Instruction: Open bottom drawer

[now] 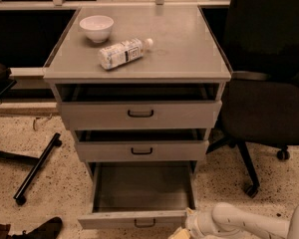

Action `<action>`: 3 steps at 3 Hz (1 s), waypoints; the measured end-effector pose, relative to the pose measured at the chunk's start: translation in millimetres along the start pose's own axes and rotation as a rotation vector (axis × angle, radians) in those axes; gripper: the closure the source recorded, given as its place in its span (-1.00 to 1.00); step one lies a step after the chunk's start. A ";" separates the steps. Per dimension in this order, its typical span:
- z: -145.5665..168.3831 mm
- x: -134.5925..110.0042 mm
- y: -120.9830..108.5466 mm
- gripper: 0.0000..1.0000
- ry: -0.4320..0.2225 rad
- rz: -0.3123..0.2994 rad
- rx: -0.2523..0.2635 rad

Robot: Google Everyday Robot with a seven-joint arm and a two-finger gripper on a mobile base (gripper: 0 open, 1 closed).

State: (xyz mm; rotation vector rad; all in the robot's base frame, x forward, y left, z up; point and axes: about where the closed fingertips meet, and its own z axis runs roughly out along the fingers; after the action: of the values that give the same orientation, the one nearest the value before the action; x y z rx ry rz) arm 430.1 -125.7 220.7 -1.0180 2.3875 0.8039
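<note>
Camera view shows three grey drawers under one counter (182, 46). The bottom drawer (139, 188), the lowest, is pulled far out. The hand (182, 232) is just beside its front right corner; its grip is open. One white bowl (96, 28) and one plastic bottle (123, 53) sit on the counter.

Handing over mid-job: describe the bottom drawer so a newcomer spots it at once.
Find the grey cabinet at the view's centre, a bowl and bottle on top. Of its three stacked drawers, the bottom drawer is the lowest, with the gripper at its front's right end. Unlike the middle drawer and top drawer, barely ajar, it stands pulled far out, its bare inside showing.
</note>
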 end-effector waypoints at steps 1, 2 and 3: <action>0.0 0.0 0.0 -1.00 0.000 0.000 0.000; -1.6 -18.7 2.8 -1.00 0.000 -0.052 0.013; 0.3 -57.6 8.5 -1.00 0.012 -0.155 0.018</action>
State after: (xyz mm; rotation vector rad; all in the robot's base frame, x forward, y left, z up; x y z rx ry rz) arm 460.8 -91.5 256.4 -1.1873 2.2878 0.7203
